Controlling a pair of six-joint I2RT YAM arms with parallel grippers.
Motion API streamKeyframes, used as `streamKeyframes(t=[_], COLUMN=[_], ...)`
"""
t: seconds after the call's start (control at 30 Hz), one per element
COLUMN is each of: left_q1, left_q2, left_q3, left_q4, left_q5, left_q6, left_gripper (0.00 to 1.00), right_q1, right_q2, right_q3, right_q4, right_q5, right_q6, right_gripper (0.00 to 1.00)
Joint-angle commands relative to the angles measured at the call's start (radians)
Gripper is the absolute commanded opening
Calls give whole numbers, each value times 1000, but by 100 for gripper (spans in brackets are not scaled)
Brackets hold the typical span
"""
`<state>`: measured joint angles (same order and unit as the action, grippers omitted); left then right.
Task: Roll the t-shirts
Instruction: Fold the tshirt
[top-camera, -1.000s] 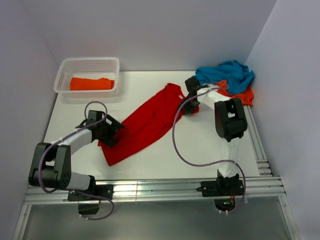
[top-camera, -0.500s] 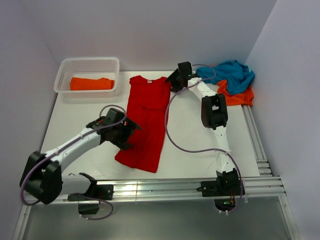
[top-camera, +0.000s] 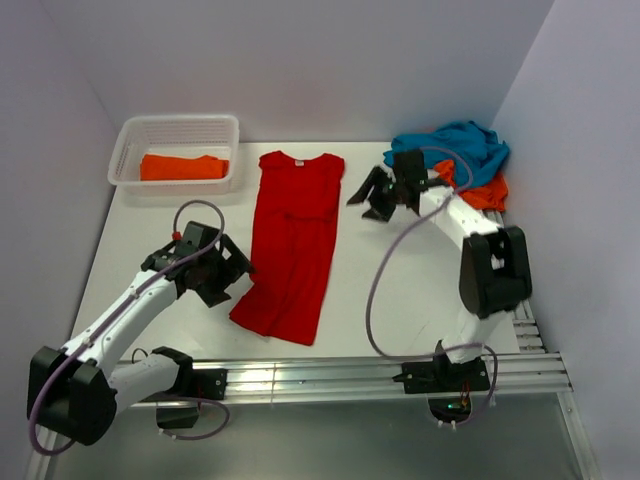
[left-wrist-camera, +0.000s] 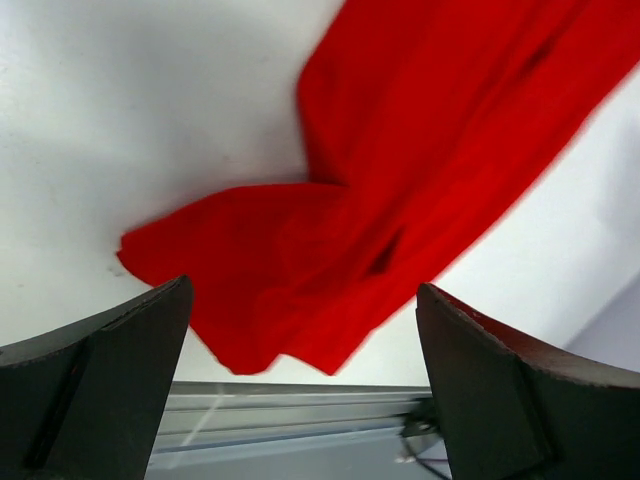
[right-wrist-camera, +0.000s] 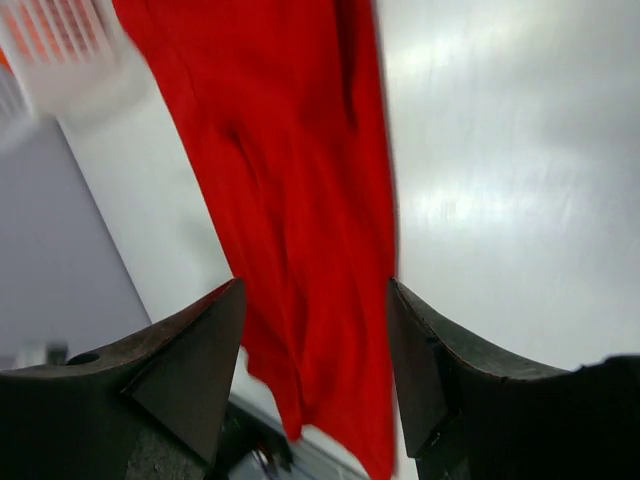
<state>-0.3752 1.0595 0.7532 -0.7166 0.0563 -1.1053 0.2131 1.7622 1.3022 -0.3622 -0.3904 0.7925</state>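
The bright red t-shirt (top-camera: 292, 243) lies stretched lengthwise in the middle of the table, collar at the far end, hem near the front. It partly fills the left wrist view (left-wrist-camera: 400, 190) and the right wrist view (right-wrist-camera: 290, 200). My left gripper (top-camera: 232, 272) is open and empty just left of the shirt's lower edge. My right gripper (top-camera: 368, 197) is open and empty, just right of the shirt's top. A folded orange t-shirt (top-camera: 183, 167) lies in the basket. A teal blue t-shirt (top-camera: 455, 145) lies on another orange t-shirt (top-camera: 482, 192) at the far right.
The white lattice basket (top-camera: 178, 130) stands at the far left. An aluminium rail (top-camera: 330, 375) runs along the table's front edge, and another runs down the right side. White walls close in the left, back and right.
Both grippers have let go of the red shirt and drawn away from it, the left toward the left, the right toward the right. The shirt lies straight where it was laid.
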Motion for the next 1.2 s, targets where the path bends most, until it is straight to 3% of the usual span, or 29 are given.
streamKeyframes(t=[0.0, 0.23, 0.4, 0.7, 1.17], left_q1=[4, 4, 5, -16, -85], left_q2=[43, 117, 149, 88, -19], left_q3=[-32, -74, -109, -241, -247], left_q4=[49, 101, 111, 161, 25], left_q5=[59, 62, 83, 148, 132], left_q6=[96, 168, 171, 93, -27], left_gripper=[100, 100, 99, 83, 72], right_q1=[112, 319, 439, 718, 756], right_q2=[-111, -268, -355, -333, -182], right_q3=[-213, -484, -587, -701, -641], right_q4=[51, 175, 193, 335, 241], right_q5=[-64, -105, -61, 36, 124], right_q6=[-1, 97, 177, 409, 418], right_gripper=[65, 65, 65, 63, 51])
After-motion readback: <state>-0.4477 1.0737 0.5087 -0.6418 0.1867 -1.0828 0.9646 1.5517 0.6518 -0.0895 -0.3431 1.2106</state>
